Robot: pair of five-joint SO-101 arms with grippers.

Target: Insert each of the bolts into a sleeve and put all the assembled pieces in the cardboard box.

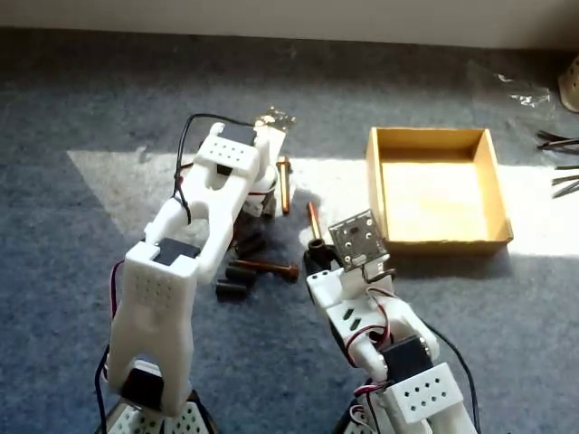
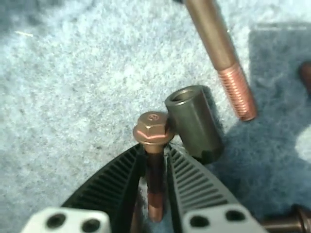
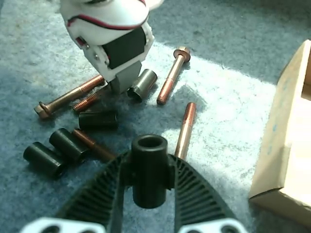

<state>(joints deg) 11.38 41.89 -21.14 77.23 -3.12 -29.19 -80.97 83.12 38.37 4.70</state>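
- We see the left gripper (image 2: 155,151) closed tight on a copper bolt (image 2: 153,130), pinching its shank. The hex head sticks out past the fingertips.
- The shank's far end can still be seen between the jaws.
- A grey sleeve (image 2: 194,124) lies on the carpet (image 2: 73,73) just beside that head; we cannot tell whether they touch.
- The right gripper (image 3: 149,162) is clamped around a black sleeve (image 3: 148,145).
- The cardboard box (image 1: 440,241) sits near it, cut off in the right wrist view.
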